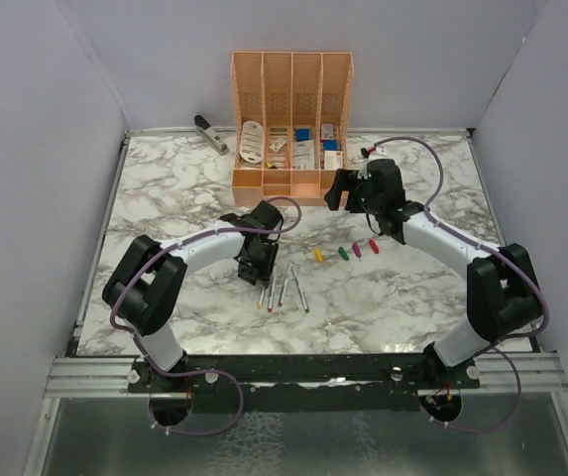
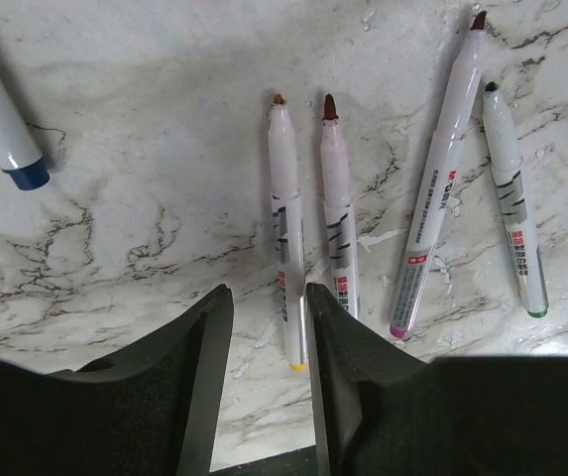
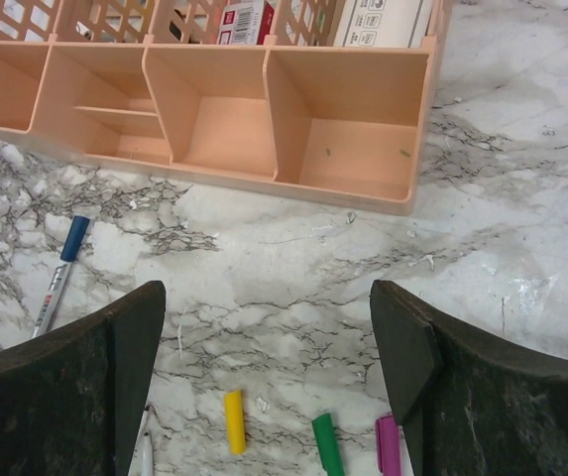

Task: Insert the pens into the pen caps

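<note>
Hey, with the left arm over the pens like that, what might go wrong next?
1. The left tool hovers open over the yellow-ended pen, which lies close beside the red-tipped pen; closing may catch or shove both.
2. The felt tips are bare, so a dragged pen might mark the marble table.
3. The yellow cap, green cap and purple cap lie close together below the open right tool; picking one may scatter its neighbours.

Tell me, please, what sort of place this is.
Likely a robotics lab test cell staged as a desk: plain grey walls enclose a marble-patterned table holding a peach desk organiser and loose pens.
</note>
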Tool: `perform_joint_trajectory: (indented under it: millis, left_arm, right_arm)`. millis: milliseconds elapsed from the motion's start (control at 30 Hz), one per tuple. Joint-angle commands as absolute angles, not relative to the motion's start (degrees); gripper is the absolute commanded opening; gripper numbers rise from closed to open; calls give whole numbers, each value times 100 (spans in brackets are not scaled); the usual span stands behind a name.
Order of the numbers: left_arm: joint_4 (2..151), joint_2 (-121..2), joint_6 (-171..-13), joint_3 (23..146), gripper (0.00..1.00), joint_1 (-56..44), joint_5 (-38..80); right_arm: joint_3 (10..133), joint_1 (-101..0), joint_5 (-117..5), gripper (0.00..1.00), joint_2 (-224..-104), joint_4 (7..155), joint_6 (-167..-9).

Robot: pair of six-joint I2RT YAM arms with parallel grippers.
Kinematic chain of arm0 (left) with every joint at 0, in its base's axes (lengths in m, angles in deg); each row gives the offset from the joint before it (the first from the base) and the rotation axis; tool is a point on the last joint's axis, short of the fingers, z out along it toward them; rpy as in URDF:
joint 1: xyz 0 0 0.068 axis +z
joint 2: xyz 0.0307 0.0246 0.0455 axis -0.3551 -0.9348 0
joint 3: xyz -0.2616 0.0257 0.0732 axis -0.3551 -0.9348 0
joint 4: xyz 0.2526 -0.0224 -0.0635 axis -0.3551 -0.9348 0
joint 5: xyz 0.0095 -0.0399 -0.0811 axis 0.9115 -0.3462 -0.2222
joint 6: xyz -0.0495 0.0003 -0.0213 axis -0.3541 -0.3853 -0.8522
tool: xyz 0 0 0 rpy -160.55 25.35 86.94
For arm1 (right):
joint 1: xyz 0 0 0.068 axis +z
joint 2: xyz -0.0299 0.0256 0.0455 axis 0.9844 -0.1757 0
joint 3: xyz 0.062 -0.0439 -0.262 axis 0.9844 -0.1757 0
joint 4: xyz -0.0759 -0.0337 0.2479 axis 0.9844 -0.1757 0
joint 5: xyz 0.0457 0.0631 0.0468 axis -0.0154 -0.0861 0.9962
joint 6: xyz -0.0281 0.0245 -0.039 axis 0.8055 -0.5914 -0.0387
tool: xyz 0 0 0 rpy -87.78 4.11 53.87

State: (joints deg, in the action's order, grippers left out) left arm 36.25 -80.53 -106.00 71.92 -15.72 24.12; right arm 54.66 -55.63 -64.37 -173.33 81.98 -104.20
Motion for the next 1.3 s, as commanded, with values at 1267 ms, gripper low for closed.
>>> perform_joint_trajectory:
  millis: [1267]
  left_arm:
    - [2886,-9618,-9509,8635,29,-1261,2499]
  right_arm:
    - [5725,-5598,-6488,83,-17428,8212,-10376]
